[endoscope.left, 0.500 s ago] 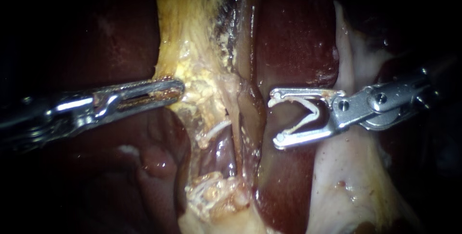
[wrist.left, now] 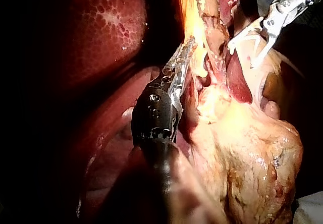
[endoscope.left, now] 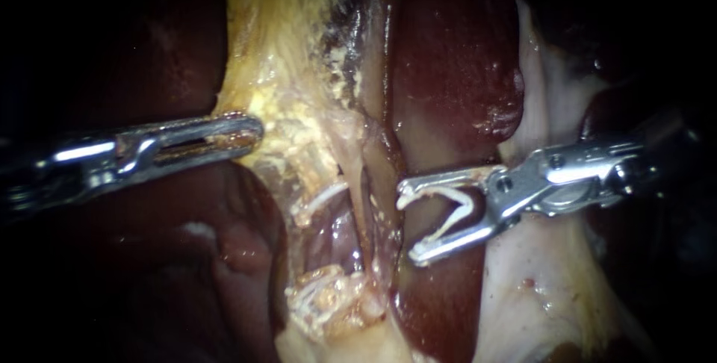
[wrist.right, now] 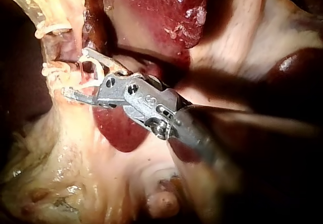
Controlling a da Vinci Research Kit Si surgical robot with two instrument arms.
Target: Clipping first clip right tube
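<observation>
White V-shaped clip (endoscope.left: 455, 213): seated in the open mouth of the right instrument (endoscope.left: 407, 221), one leg along each jaw, apex toward the hinge and mouth facing 9 o'clock. In the endoscope view it lies just past centre toward 4 o'clock. The right instrument, a silver metal shaft with two spread jaws, enters from 3 o'clock. Its jaws stand wide apart, each bearing on a leg of the clip and so holding it. Tan-brown tube (endoscope.left: 387, 161): a glistening strand that runs from 12 to 6 o'clock through the centre. It is the strand nearest the clip, and its 3 o'clock edge lies just beside the two jaw tips. It is not between the clip legs in the endoscope view, and contact with the tips cannot be told. In the right wrist view the jaw tips reach pale stringy tissue ahead of them. Left instrument (endoscope.left: 254, 131): a silver slotted pair of jaws on a shaft from 9 o'clock. The jaws are clenched on the edge of the yellow fatty tissue (endoscope.left: 299, 120), which is drawn out toward 9 o'clock. In the left wrist view the same jaws are closed on this yellow tissue, and the right instrument is ahead of them on the far side of it. Dark red liver (endoscope.left: 455, 72): a smooth wet lobe from 12 to 2 o'clock, behind the right instrument's jaws. Whitish membrane (endoscope.left: 538, 281): a pale sheet under the right instrument, toward 5 o'clock.
</observation>
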